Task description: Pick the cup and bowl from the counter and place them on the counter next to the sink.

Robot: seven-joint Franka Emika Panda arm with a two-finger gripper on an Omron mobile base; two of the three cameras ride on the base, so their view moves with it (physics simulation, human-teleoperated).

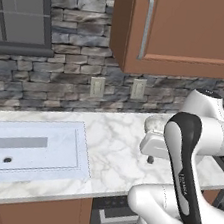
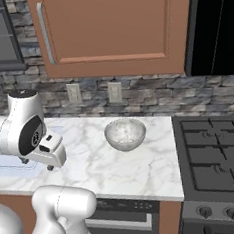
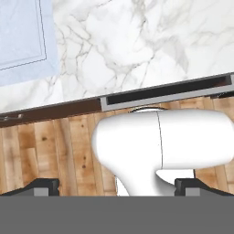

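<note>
Right of pincer, bowl, apparently apart

From the left base view my own arm covers most of the bowl, and the sink runs off the left edge.

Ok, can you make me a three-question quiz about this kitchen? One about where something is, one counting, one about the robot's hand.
1. Where is the bowl?
A) on the counter, between the sink and the stovetop
B) inside the sink
C) on the stovetop

2. How many outlets are on the stone wall?
A) one
B) four
C) two

3. The gripper is:
A) holding the bowl
B) open and empty
C) shut tight

Answers:
1 A, it sits on the marble left of the burners.
2 C, two pale plates hang side by side.
3 B, its fingertips stand wide apart with nothing between them.
</note>
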